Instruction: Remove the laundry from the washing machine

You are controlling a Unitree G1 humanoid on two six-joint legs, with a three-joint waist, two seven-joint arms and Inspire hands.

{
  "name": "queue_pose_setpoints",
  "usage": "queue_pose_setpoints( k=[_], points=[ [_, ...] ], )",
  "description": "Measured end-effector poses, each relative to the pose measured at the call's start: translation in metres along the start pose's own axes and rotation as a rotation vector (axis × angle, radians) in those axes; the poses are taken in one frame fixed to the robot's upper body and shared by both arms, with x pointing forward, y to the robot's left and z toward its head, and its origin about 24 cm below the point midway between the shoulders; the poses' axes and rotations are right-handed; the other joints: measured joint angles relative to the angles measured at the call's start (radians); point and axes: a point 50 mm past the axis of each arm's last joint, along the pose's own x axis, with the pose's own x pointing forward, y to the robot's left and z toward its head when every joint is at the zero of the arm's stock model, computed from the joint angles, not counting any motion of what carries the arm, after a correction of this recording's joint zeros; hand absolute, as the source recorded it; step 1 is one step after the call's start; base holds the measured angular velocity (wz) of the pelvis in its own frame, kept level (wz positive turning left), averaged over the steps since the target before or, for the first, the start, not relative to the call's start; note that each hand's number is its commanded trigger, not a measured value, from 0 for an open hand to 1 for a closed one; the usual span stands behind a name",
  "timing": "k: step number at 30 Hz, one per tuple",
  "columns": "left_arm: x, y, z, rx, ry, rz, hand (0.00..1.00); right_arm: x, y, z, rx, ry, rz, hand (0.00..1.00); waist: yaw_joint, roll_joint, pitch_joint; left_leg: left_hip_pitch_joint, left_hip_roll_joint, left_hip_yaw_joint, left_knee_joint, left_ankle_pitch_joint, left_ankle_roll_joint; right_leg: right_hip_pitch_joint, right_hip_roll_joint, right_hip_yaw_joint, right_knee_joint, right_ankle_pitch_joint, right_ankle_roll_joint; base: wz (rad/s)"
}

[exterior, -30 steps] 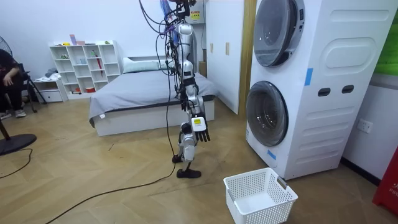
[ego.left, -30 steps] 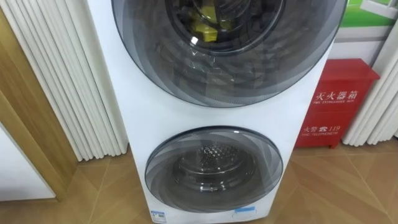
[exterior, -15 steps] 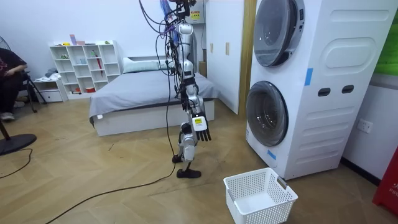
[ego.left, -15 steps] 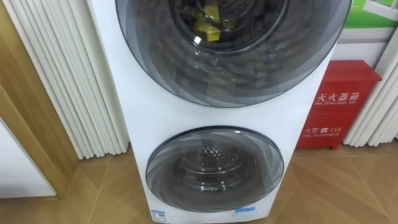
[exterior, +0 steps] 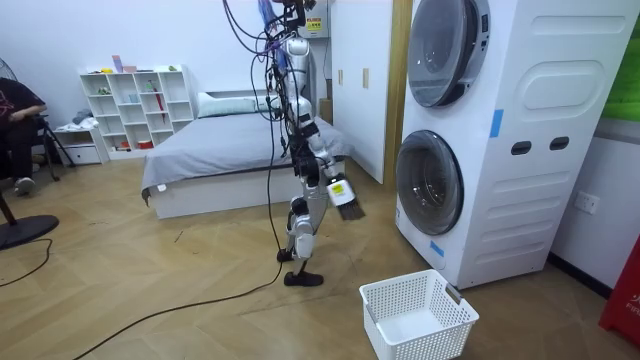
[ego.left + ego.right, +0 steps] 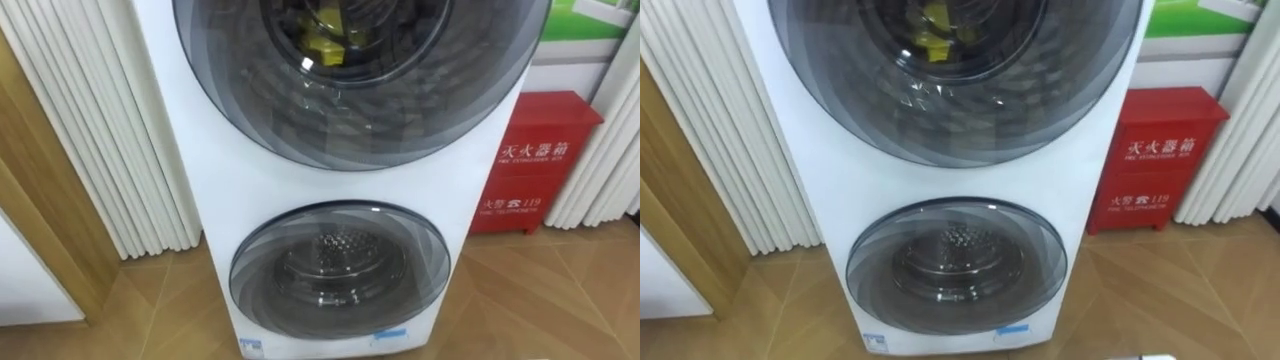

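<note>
Inspection finds the white stacked washing machine (image 6: 240,185) squarely ahead in the eye views, with the upper round door ajar and the lower one shut. The clothes are judged to be the crumpled yellow fabric item (image 6: 322,45) lying behind the glass of the upper round dark-glass door (image 6: 380,110) at 12 o'clock; the lower round dark-glass door (image 6: 338,270) at 6 o'clock shows a bare drum. A red metal cabinet (image 6: 535,165) stands just beside the machine at 3 o'clock. In the room view the robot is seen standing well apart from the machine, facing it, with the right robot hand (image 5: 343,196) held forward at hip height, its fingers apparently straight and nothing held. A white perforated plastic basket (image 5: 395,338) rests on the floor at 5 o'clock, near the machine's foot. The step in hand is judged to be the approach. It is advised that the gap be closed first, the basket be skirted, and the upper door's edge be sought; no handle can be made out.
</note>
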Motion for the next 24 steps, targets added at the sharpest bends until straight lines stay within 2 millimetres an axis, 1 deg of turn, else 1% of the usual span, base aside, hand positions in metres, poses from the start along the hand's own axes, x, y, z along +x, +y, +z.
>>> queue_pose_setpoints(
  k=[1,2,3,4,5,7,8,9,10,11,13,14,16,19,20,24],
  points=[
    [0.0,0.003,0.001,0.001,-0.012,0.006,0.0,0.003,0.001,0.02,0.017,-0.068,-0.009,0.0,0.0,-0.006,0.0008,0.0,-0.001,0.0,0.0,0.0,0.0,-0.003,0.0,-0.002,0.0,0.0,0.0,0.14],
    [0.0,0.004,0.001,0.001,-0.013,0.009,0.0,0.004,0.0,0.031,0.029,-0.103,-0.019,0.0,0.002,-0.008,0.0005,0.0,-0.001,0.0,0.0,0.0,0.0,-0.003,0.0,-0.003,-0.001,0.0,0.0,0.13],
    [0.0,0.006,-0.003,-0.01,-0.006,0.015,0.0,0.005,-0.002,0.051,0.037,-0.172,-0.046,0.0,0.006,-0.011,0.0005,-0.002,-0.002,0.0,0.0,0.0,0.0,-0.003,-0.001,-0.006,-0.003,0.0,0.0,0.12],
    [0.0,0.009,-0.002,-0.017,-0.011,0.025,0.0,0.005,-0.005,0.071,0.038,-0.243,-0.066,0.0,0.01,-0.014,0.0004,-0.004,-0.003,0.0,0.0,0.0,0.0,-0.004,-0.001,-0.007,-0.004,-0.001,0.001,0.1],
    [0.0,0.011,-0.001,-0.017,-0.017,0.031,0.0,0.004,-0.006,0.081,0.037,-0.278,-0.074,0.0,0.011,-0.014,-0.0011,-0.003,-0.003,0.001,0.0,0.0,0.0,-0.005,-0.002,-0.008,-0.005,-0.001,0.002,0.08],
    [-0.001,0.018,-0.002,-0.021,-0.022,0.049,0.0,-0.001,-0.011,0.109,0.038,-0.386,-0.093,0.0,0.021,-0.018,-0.0054,-0.001,-0.003,0.001,-0.001,0.0,0.0,-0.004,-0.003,-0.015,-0.003,-0.001,0.002,0.05],
    [-0.001,0.02,-0.002,-0.021,-0.023,0.054,0.0,-0.003,-0.012,0.114,0.043,-0.408,-0.095,0.0,0.024,-0.02,-0.0064,-0.001,-0.003,0.001,-0.001,0.0,0.0,-0.004,-0.003,-0.015,-0.002,-0.001,0.002,0.0],
    [-0.002,0.021,-0.003,-0.02,-0.025,0.06,0.0,-0.004,-0.011,0.125,0.061,-0.443,-0.097,0.0,0.026,-0.024,-0.008,0.0,-0.002,0.001,-0.001,0.0,0.0,-0.003,-0.002,-0.015,-0.002,-0.001,0.002,0.0],
    [-0.002,0.022,-0.004,-0.021,-0.025,0.062,0.0,-0.006,-0.01,0.133,0.071,-0.471,-0.101,0.0,0.026,-0.029,-0.011,-0.001,-0.001,0.0,-0.002,0.0,0.0,-0.001,-0.001,-0.017,0.0,-0.001,0.002,0.0],
    [-0.002,0.022,-0.005,-0.019,-0.023,0.062,0.0,-0.007,-0.009,0.138,0.074,-0.487,-0.103,0.0,0.026,-0.03,-0.0118,-0.002,-0.001,-0.002,-0.003,0.0,0.0,0.0,-0.001,-0.019,0.002,-0.001,0.002,0.0],
    [-0.002,0.023,0.0,-0.016,-0.042,0.065,0.0,-0.015,-0.007,0.158,0.089,-0.569,-0.093,0.0,0.026,-0.031,-0.0114,-0.01,0.001,-0.009,-0.008,0.0,0.0,-0.005,0.0,-0.024,0.006,-0.001,0.002,0.09],
    [-0.003,0.023,0.0,-0.016,-0.045,0.066,0.0,-0.017,-0.007,0.164,0.094,-0.593,-0.091,0.0,0.025,-0.031,-0.0112,-0.011,0.001,-0.01,-0.008,0.0,0.0,-0.005,0.0,-0.025,0.005,-0.001,0.002,0.08],
    [-0.002,0.026,0.002,-0.015,-0.048,0.072,0.0,-0.023,-0.012,0.185,0.086,-0.654,-0.102,0.0,0.028,-0.033,-0.0119,-0.013,0.0,-0.013,-0.008,0.0,0.0,-0.005,-0.001,-0.03,0.005,-0.001,0.002,0.07],
    [-0.003,0.029,0.001,-0.012,-0.042,0.079,0.0,-0.028,-0.017,0.204,0.077,-0.71,-0.122,0.0,0.029,-0.037,-0.0115,-0.012,0.0,-0.028,-0.009,0.0,0.0,-0.005,-0.002,-0.033,0.014,-0.001,0.002,0.1],
    [-0.003,0.03,0.001,-0.011,-0.04,0.081,0.0,-0.028,-0.018,0.207,0.078,-0.717,-0.125,0.0,0.03,-0.038,-0.0123,-0.012,0.0,-0.029,-0.009,0.0,0.0,-0.004,-0.002,-0.032,0.014,-0.001,0.002,0.09],
    [-0.003,0.031,0.0,-0.005,-0.035,0.067,0.0,-0.035,-0.014,0.228,0.086,-0.777,-0.11,0.0,0.034,-0.04,-0.0137,-0.018,-0.001,-0.035,-0.01,0.0,0.0,-0.011,-0.001,-0.025,0.015,-0.001,0.002,0.02]
  ],
)
